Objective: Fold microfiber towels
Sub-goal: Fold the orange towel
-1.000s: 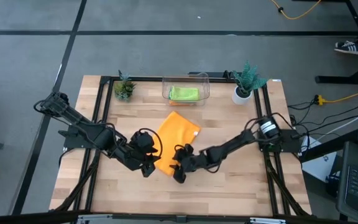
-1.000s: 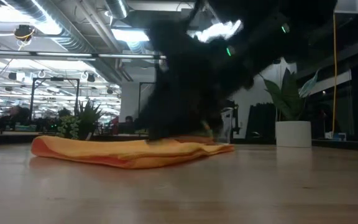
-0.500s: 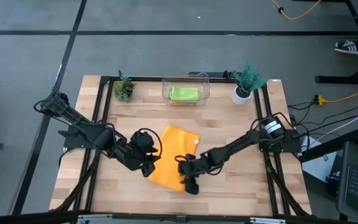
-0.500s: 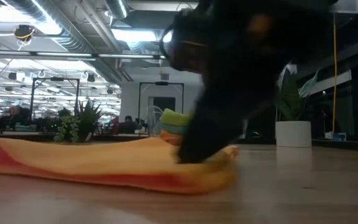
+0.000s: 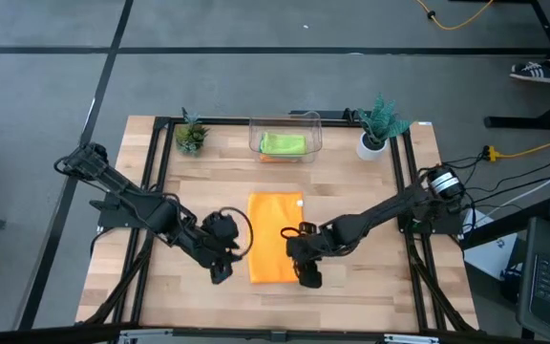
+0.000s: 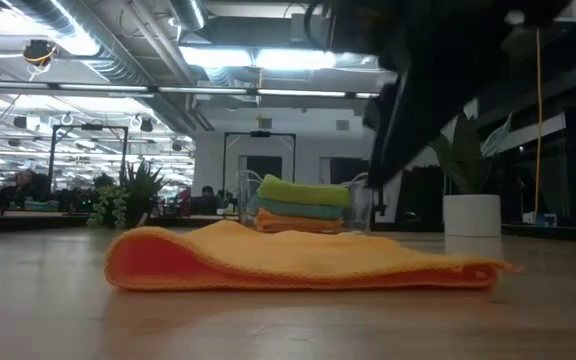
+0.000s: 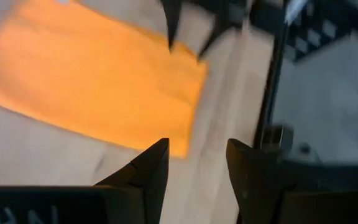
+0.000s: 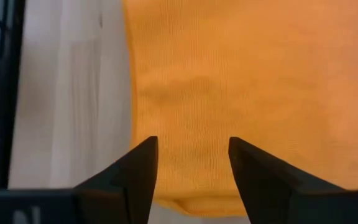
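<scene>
Evidently the orange towel (image 5: pixel 275 250) mid-worktop is light, limp, already doubled; you should pinch a corner or thin edge. Left gripper (image 5: pixel 220 274) and right gripper (image 5: pixel 309 278) flank it, jaws spread, holding nothing.

Both grippers flanking folded orange towel (image 5: pixel 275 250); bare table (image 5: pixel 370 287) lying open around; bin (image 5: pixel 285 136), plants (image 5: pixel 191 134) standing along far edge.

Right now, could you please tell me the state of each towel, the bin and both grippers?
Orange towel: folded once, flat on the table, held by neither gripper.
Stacked towels: folded, piled in the bin, lime green on top.
Clear bin: upright, holding the stack.
Left gripper: open, beside the orange towel.
Right gripper: open, at the orange towel's other edge.
</scene>
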You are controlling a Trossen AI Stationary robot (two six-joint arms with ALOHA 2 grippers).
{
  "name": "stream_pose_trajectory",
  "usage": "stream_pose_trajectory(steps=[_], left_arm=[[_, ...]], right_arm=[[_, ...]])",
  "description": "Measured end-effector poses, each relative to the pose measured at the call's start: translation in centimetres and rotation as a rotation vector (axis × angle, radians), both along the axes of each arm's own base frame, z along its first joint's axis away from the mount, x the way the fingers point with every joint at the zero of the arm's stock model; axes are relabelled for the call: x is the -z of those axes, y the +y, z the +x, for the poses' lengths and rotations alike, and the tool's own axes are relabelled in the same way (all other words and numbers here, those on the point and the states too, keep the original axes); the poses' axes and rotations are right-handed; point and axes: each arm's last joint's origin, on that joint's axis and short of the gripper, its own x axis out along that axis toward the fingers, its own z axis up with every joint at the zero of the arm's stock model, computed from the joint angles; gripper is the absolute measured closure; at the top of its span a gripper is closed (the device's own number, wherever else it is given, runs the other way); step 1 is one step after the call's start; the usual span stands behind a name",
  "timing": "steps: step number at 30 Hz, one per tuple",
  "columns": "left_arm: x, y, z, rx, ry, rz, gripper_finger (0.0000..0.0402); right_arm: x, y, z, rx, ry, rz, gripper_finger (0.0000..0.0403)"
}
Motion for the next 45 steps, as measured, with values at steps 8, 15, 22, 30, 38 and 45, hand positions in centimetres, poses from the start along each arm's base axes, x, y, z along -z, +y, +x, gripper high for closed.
stream_pose_trajectory(steps=[8,15,22,30,38,45], left_arm=[[3.8,-4.2,3.2,0.326,-0.012,0.047,0.0248],[8.6,-5.3,5.7,0.407,0.063,0.166,0.0248],[13.6,-5.8,7.2,0.494,0.213,0.15,0.0248],[14.3,-5.9,7.4,0.498,0.226,0.15,0.0248],[14.3,-5.9,7.4,0.494,0.224,0.157,0.0248],[14.3,-5.9,7.4,0.492,0.224,0.157,0.0248]], right_arm=[[-1.6,2.4,-1.6,0.019,-0.114,-0.137,0.0203],[-0.4,4.5,-3.1,-0.046,-0.137,-0.124,0.0203],[1.1,4.6,-3.8,-0.019,-0.163,-0.081,0.0203],[1.9,4.4,-4.2,0.014,-0.16,-0.085,0.0203],[1.8,4.4,-4.1,0.019,-0.173,-0.085,0.0203],[1.8,4.4,-4.1,0.022,-0.172,-0.083,0.0203]])
